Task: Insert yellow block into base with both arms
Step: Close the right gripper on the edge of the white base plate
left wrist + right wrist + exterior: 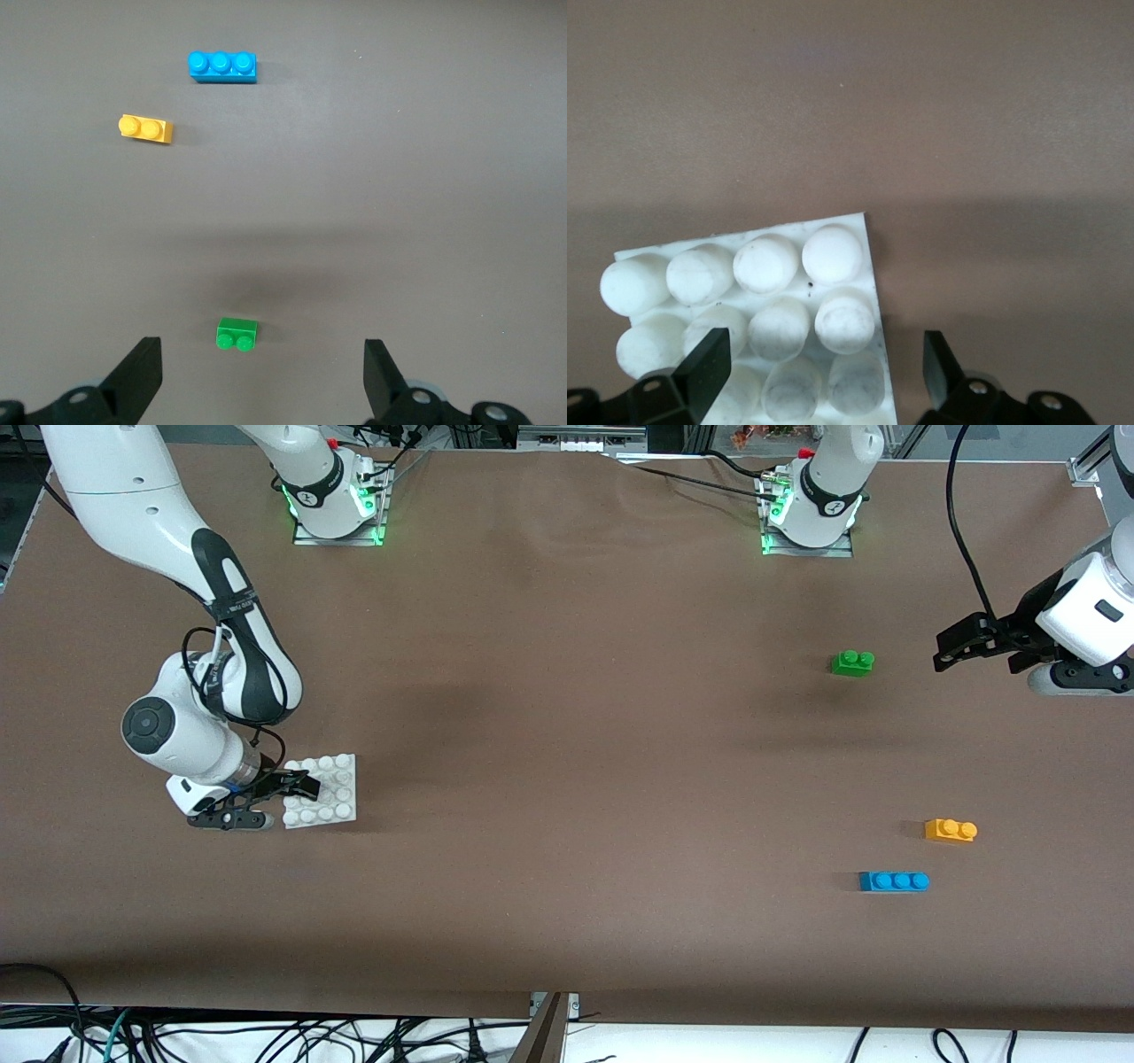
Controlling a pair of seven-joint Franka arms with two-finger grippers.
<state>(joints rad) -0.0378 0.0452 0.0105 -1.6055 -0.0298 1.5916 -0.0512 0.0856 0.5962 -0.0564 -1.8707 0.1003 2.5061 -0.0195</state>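
step: reach/grasp, nothing held | right gripper (285, 795) low at base (330, 790) edge, jaws apart astride it, unclamped | left gripper (952, 654) released, hovering near green brick (852, 662) | block (950, 830) on bench, well clear of left gripper | next: clamp base, send left to block

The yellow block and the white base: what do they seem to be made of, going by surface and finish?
The yellow block looks like moulded hard plastic: even orange-yellow colour, crisp edges, two smooth rounded studs with a slight sheen. The base also seems to be plastic, matte white, its studs rounded and uniform; grey scuffs and dark specks on them suggest wear or dirt. Neither can be confirmed beyond appearance.
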